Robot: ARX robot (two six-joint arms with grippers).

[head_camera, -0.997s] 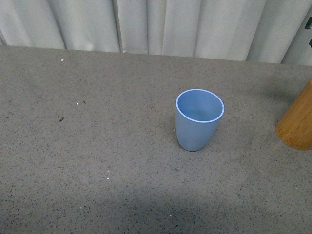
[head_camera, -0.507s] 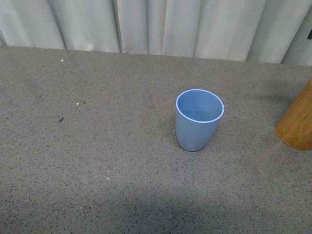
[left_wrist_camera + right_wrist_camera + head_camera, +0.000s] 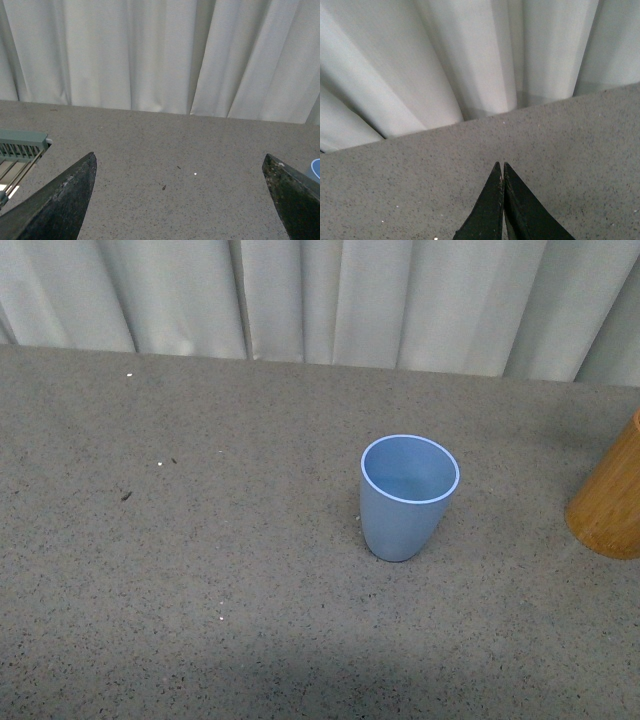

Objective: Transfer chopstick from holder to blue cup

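Blue cup (image 3: pixel 408 497) stood upright mid-table; holder (image 3: pixel 610 505) well right, cut by frame edge. Chopstick not seen anywhere. Left gripper (image 3: pixel 179 157) spread wide; right gripper (image 3: pixel 503 167) pressed together, seemingly empty. Risk: unopened jaws might topple holder.

The front camera looked down across the table (image 3: pixel 200 590) toward the curtain (image 3: pixel 300 300). Both wrist cameras sat low facing that curtain, the left one catching the blue cup (image 3: pixel 317 171).

The blue cup (image 3: pixel 408 498) is coloured a matt light blue, with a paler rim. The holder (image 3: pixel 610 502) is coloured orange-brown. The counter (image 3: pixel 200 570) is speckled grey, flecked with dark and white. The curtain (image 3: pixel 300 295) is seen as off-white, and the left tool (image 3: pixel 180 156) and right tool (image 3: pixel 501 165) as black.
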